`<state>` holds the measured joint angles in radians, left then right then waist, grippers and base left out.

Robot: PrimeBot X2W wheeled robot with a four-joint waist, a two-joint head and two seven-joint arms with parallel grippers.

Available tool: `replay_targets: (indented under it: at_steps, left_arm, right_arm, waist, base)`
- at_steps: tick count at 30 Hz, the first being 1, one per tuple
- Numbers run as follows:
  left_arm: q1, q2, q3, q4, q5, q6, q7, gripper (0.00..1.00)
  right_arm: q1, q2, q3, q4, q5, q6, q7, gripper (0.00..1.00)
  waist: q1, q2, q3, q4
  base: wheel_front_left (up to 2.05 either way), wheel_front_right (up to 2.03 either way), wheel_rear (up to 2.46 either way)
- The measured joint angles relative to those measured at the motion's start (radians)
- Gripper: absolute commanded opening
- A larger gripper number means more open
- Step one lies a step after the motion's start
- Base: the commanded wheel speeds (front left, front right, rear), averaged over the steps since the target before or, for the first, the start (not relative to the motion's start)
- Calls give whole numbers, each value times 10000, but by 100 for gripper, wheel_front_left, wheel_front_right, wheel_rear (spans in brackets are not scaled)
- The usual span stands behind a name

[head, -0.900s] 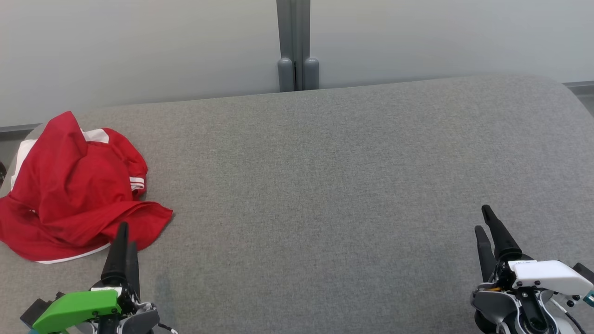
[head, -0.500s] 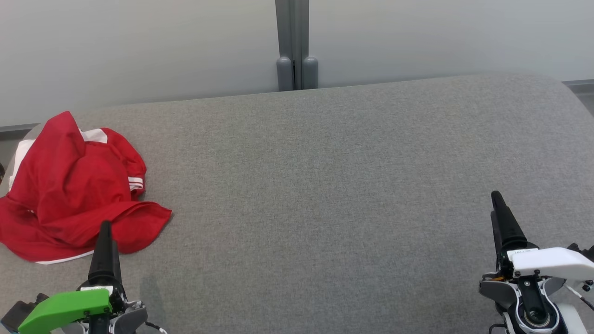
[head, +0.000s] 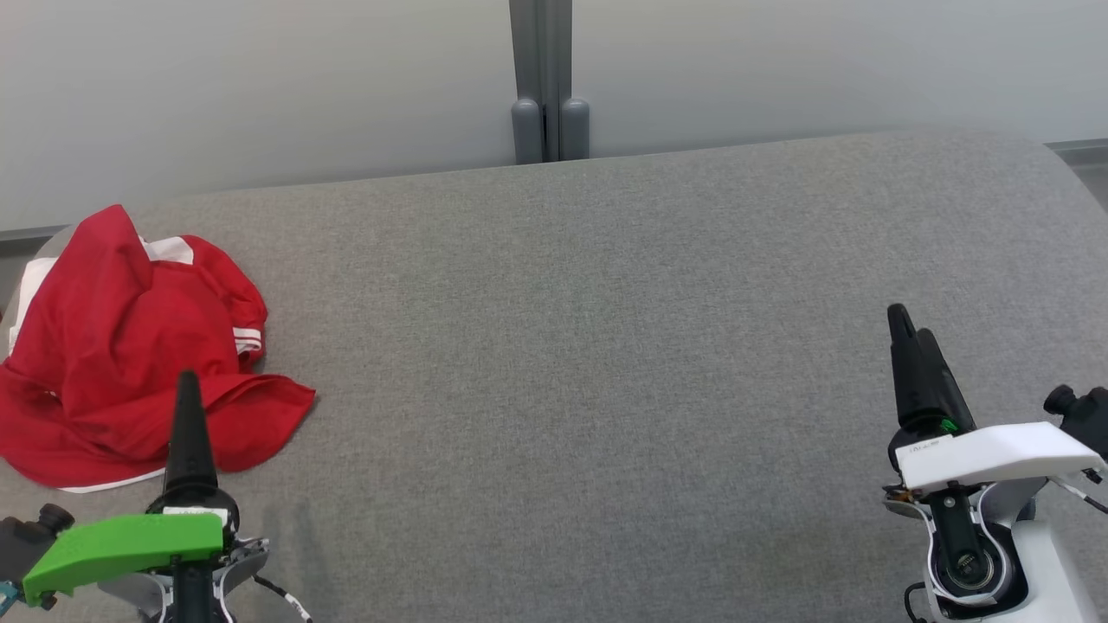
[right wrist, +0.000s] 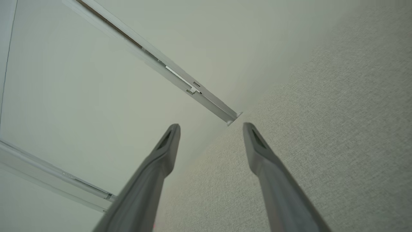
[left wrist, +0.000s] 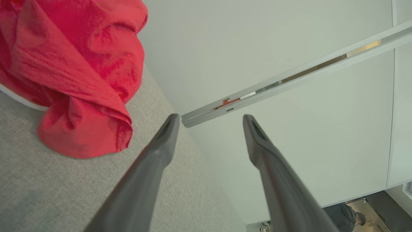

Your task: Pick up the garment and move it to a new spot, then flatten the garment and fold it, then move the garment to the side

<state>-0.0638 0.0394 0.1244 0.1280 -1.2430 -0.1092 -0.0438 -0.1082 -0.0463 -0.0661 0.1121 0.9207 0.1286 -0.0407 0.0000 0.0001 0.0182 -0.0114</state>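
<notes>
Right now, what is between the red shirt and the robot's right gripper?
Only bare grey cushion. The head view shows the red shirt at far left, the right gripper at the right, plain fabric between them.

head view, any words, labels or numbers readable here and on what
Nothing legible.
Tiny white label behind the dark-fingered right gripper: too small to read.
Similar white label behind the left gripper: too small.
Crumpled red garment with white trim: no print visible.
</notes>
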Motion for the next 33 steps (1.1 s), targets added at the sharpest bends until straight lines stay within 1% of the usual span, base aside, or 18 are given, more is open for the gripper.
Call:
replay_targets:
  at_steps: [7,12,17,25,29,33]
  left_arm:
    - [10,4,-679,-646,1557,385,-219,100]
    - [31,12,-1231,-702,3037,602,-393,100]
    - [67,15,-1732,-696,4343,924,-552,100]
    - [67,27,-2405,-727,6274,1233,-784,100]
    - [67,48,-2738,-742,7049,1409,-897,100]
    - [66,180,-3087,-731,7685,1684,-993,100]
  right_arm:
    - [-2,-150,345,-328,-1785,0,-240,100]
    - [-15,-426,759,-500,-3216,2,-412,100]
    - [-35,-399,842,-581,-4186,2,-556,100]
    - [-44,-290,911,-738,-5609,2,-792,100]
    - [-43,-240,968,-796,-6197,2,-913,100]
    - [-43,-207,1039,-842,-6723,4,-1022,100]
  waist:
    - [0,0,38,-22]
    - [0,0,44,-43]
    - [0,-1,60,-65]
    - [0,0,78,-111]
    - [0,0,92,-128]
    - [0,0,103,-153]
  base:
    - [0,0,0]
    - [0,0,0]
    - [0,0,0]
    - [0,0,0]
    - [0,0,0]
    - [0,0,0]
